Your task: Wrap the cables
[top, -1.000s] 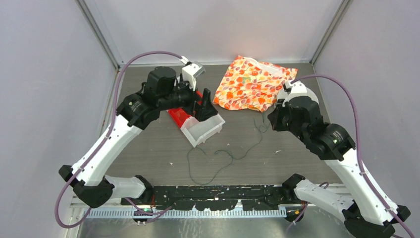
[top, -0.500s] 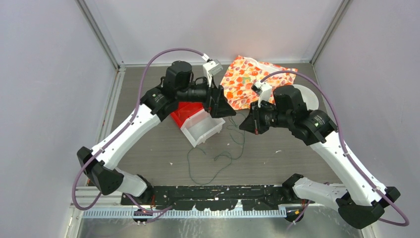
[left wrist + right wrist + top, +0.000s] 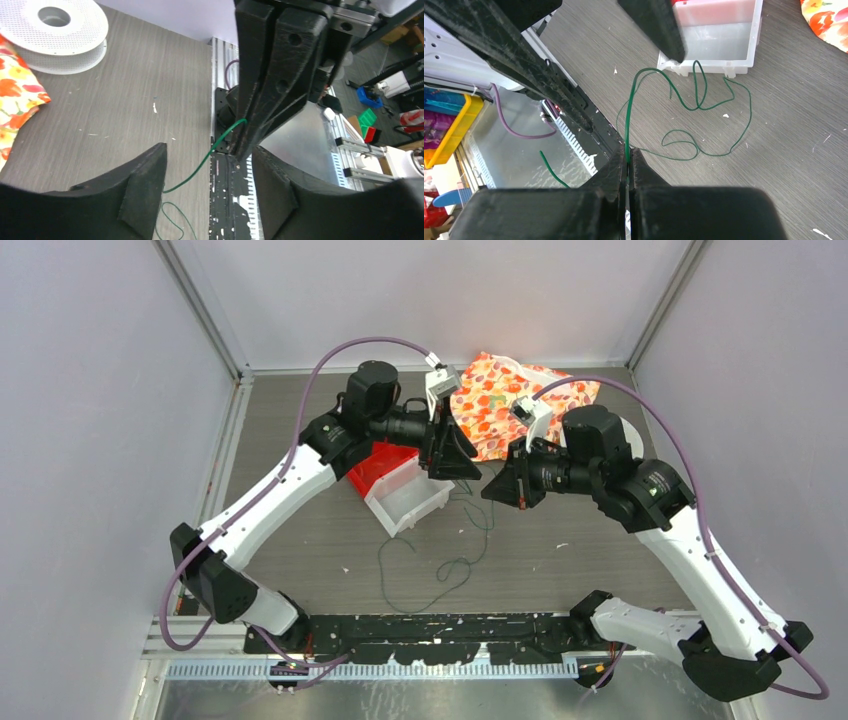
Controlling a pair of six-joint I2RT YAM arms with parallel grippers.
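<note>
Clamping the cable [image 3: 626, 131], the right tool [image 3: 626, 162] hovers just beside the released left tool [image 3: 208, 156], beside the bin [image 3: 425, 512] rim.

A grey wood-grain table [image 3: 320, 540] is shut in by pale lilac walls [image 3: 90, 440] on three sides. Metal posts [image 3: 200, 305] stand at its far corners. A black rail [image 3: 450, 625] lines its near edge.

The cable [image 3: 626, 125] is dark green, the counter [image 3: 600, 560] grey with wood grain. The cloth [image 3: 495, 405] bears orange, red and yellow leaves on white; one bin [image 3: 380, 465] is red, the other bin [image 3: 405, 502] frosted white.
</note>
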